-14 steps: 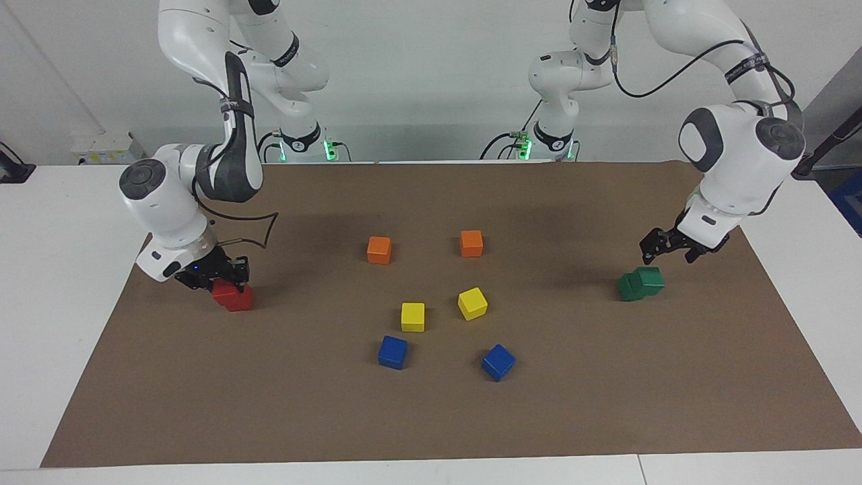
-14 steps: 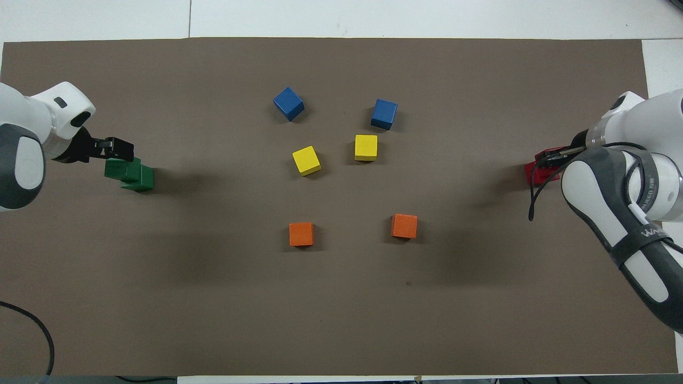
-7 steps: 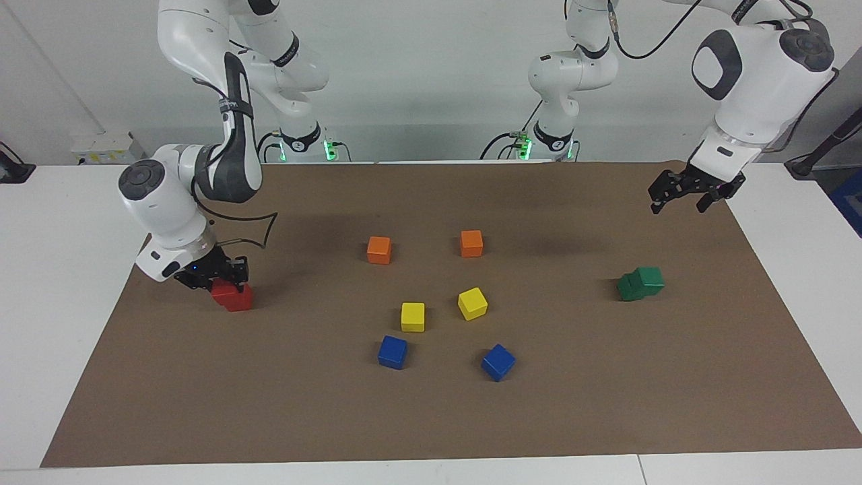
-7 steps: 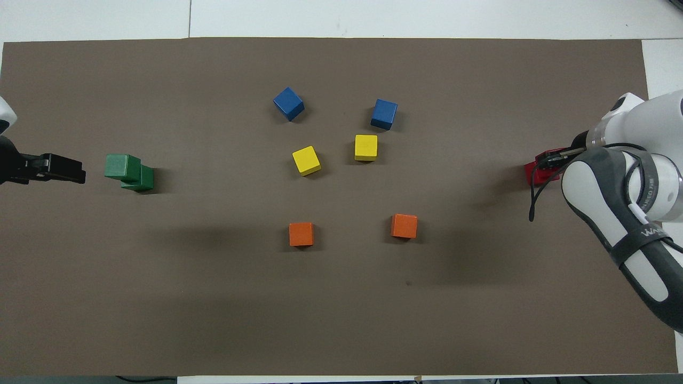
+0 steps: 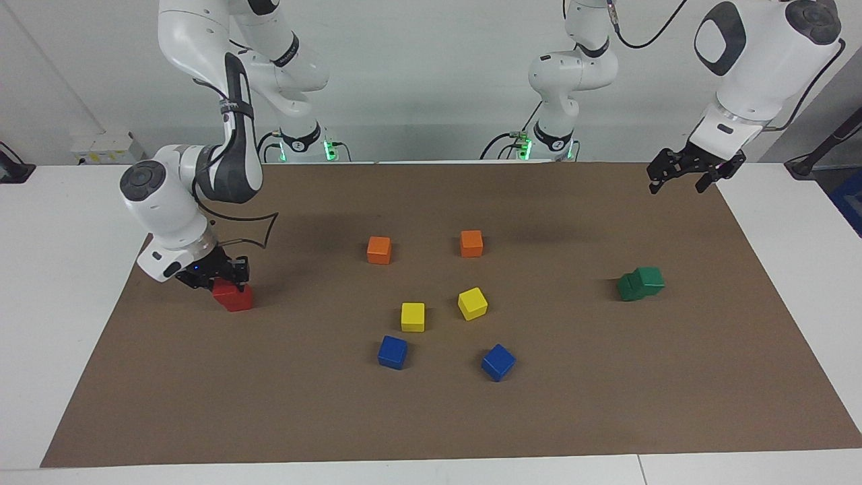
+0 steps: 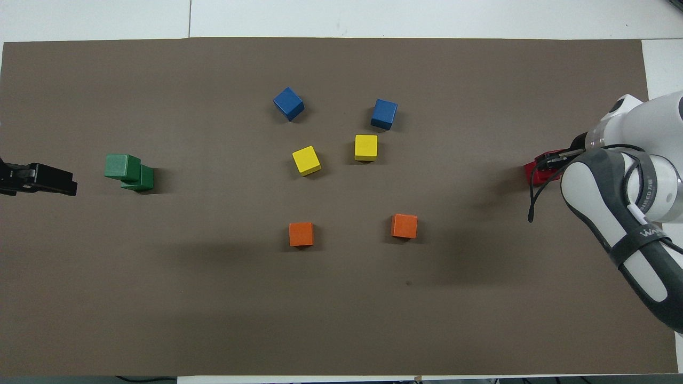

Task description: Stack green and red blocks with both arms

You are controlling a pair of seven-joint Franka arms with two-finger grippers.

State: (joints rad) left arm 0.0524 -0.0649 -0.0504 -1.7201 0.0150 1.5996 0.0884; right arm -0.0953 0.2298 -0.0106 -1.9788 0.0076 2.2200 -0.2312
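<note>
Green blocks (image 5: 641, 283) stacked near mat's edge, left claw (image 5: 677, 178) raised clear.

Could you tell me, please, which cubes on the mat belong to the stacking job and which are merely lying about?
Job: green stack, red stack with the right gripper shut on it.
Lying about: orange cubes, yellow cubes, blue cubes.

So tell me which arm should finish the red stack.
The right arm. The right gripper is shut on the upper red block over the lower red block. The left gripper is open and raised, away from the green stack.
</note>
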